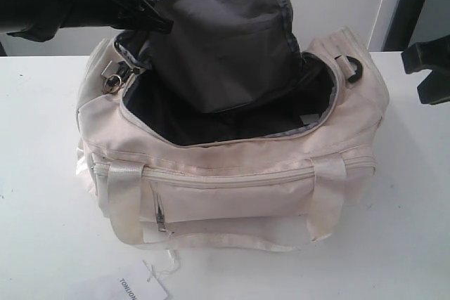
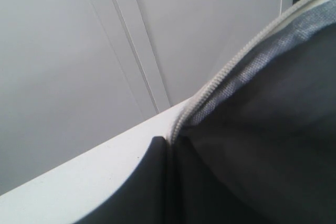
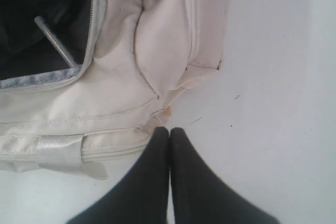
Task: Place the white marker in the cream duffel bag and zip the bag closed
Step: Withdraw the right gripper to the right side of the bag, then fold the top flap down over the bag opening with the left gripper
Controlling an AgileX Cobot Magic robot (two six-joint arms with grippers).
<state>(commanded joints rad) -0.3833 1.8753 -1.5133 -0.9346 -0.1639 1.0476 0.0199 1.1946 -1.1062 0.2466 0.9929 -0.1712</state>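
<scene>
The cream duffel bag (image 1: 232, 180) sits open on the white table, its dark-lined top flap (image 1: 225, 33) held upright. My left gripper (image 1: 158, 24) is shut on the flap's zip edge (image 2: 220, 72); one black finger (image 2: 155, 182) presses against the lining. A slim pale stick (image 3: 52, 40), apparently the white marker, leans inside the bag's dark interior. My right gripper (image 3: 169, 129) is shut with nothing in it, hovering over the table just off the bag's right end (image 3: 157, 56). It shows at the right edge of the exterior view (image 1: 422, 68).
A gold ring zip pull (image 1: 112, 82) hangs at the bag's left end, a black strap ring (image 1: 351, 68) at its right. A white paper tag (image 1: 133, 286) lies on the table (image 1: 408, 230) in front. A pale wall stands behind.
</scene>
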